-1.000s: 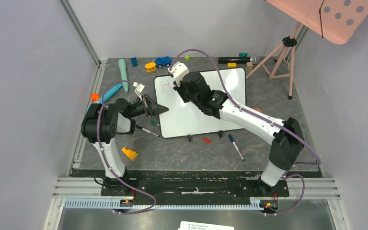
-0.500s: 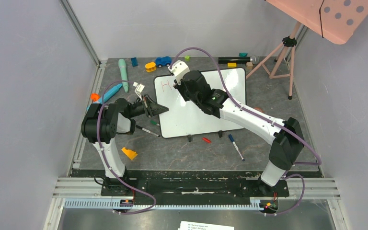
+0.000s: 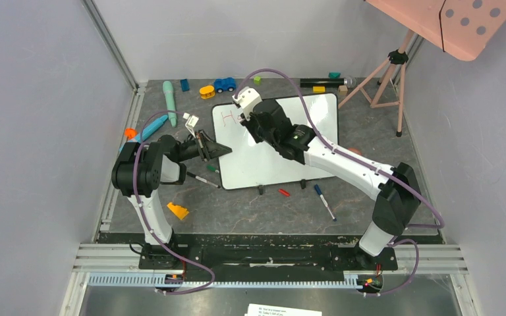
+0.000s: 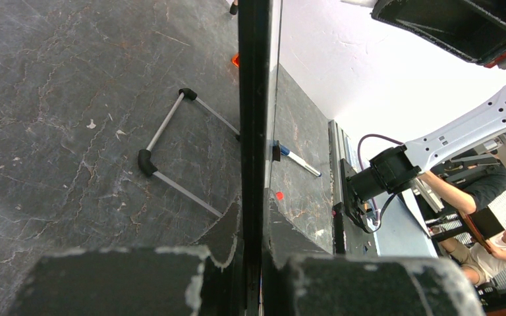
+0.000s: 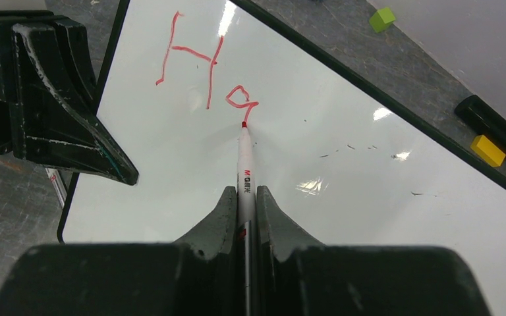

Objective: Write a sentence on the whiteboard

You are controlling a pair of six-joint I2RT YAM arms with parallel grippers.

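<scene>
The whiteboard (image 3: 263,164) lies mid-table, white with a thin black rim. My left gripper (image 3: 219,150) is shut on its left edge; in the left wrist view the rim (image 4: 253,99) runs straight between the closed fingers of that gripper (image 4: 261,217). My right gripper (image 5: 246,194) is shut on a white marker (image 5: 245,161), whose red tip touches the board (image 5: 342,197). The sentence (image 5: 201,76) stands as red letters "H" and a partly drawn "a", seen small at the board's top left (image 3: 228,117). The right wrist (image 3: 270,122) hovers over that corner.
Loose markers (image 3: 325,201) (image 3: 203,179) and a red cap (image 3: 283,192) lie near the board's front edge. A teal tube (image 3: 169,99), yellow block (image 3: 207,91) and blue car (image 3: 224,84) sit behind it. An orange piece (image 3: 178,210) lies front left. A pink tripod (image 3: 385,79) stands right.
My right gripper has shifted slightly right with the marker; the start of an "a" has appeared. The left arm holds still.
</scene>
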